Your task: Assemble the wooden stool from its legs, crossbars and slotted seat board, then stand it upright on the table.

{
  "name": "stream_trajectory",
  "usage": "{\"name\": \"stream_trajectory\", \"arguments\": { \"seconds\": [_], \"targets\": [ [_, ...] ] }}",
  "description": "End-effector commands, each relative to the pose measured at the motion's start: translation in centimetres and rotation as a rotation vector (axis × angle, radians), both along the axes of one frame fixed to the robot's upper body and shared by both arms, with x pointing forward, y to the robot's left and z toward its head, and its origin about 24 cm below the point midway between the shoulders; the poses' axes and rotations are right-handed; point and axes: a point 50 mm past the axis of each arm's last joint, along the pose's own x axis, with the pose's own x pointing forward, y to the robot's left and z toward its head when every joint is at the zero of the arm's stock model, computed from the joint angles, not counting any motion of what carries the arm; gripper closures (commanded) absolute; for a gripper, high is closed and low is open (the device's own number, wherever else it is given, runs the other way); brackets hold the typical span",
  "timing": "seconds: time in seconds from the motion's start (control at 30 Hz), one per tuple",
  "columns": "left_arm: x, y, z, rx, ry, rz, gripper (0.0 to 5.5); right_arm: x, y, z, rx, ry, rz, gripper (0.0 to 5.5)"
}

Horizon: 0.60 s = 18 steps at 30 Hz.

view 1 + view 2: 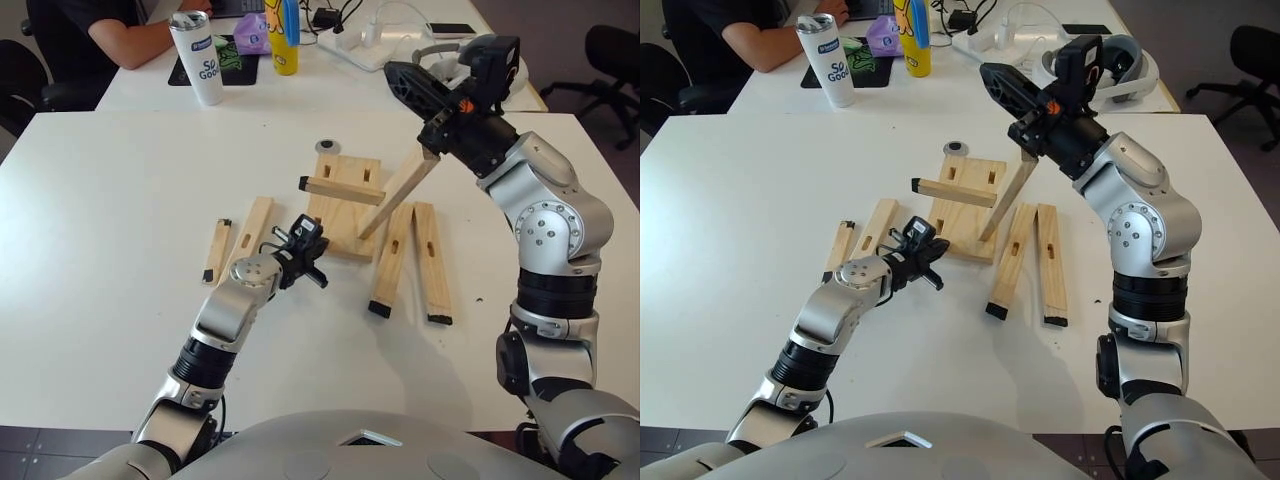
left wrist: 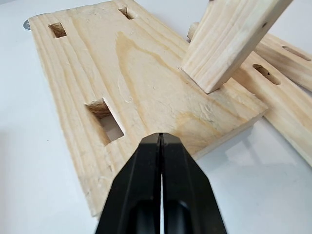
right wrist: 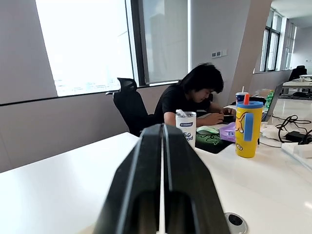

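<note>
The slotted seat board [image 1: 340, 222] lies flat mid-table, and a crossbar [image 1: 345, 191] with a dark end juts from the leaning leg above it. One leg [image 1: 400, 192] leans steeply. Its lower end [image 2: 209, 78] rests on the board and its upper end sits under the base of my right gripper [image 1: 392, 70]. That gripper is raised above the board's far right corner, fingers shut with nothing between the tips [image 3: 161, 127]. My left gripper [image 1: 311, 230] is shut and empty, its tip [image 2: 161, 135] at the board's near edge. Two slotted legs [image 1: 395, 262] [image 1: 432, 262] lie right of the board.
A short crossbar and a slotted leg lie left of the board. A small metal disc [image 1: 327, 146] sits just behind it. On the table beyond stand a white tumbler [image 1: 197, 58] and a yellow bottle [image 1: 285, 35], with cables and a seated person.
</note>
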Motion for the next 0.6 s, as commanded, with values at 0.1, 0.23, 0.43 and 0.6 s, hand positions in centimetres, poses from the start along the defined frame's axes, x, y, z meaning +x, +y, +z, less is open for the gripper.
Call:
{"name": "stream_trajectory", "arguments": {
  "seconds": [0.1,0.23,0.43,0.6],
  "targets": [
    [-1.3,1.9,-3.0,0.095,0.151,0.057,5.5,-1.7,-2.5,6.5,0.304,-0.148,0.078,5.49],
    [-1.5,1.8,-3.1,0.092,0.156,0.057,5.5,-2.1,-0.7,3.4,0.157,-0.016,0.142,5.49],
    [-1.3,1.4,-2.8,0.089,0.15,0.032,5.5,-1.4,1.2,-6.4,-0.319,0.245,-0.036,5.49],
    [-1.2,1.4,-2.9,0.09,0.152,0.034,5.5,1.0,-3.1,1.2,0.155,0.017,-0.239,5.49]
  ]
}}
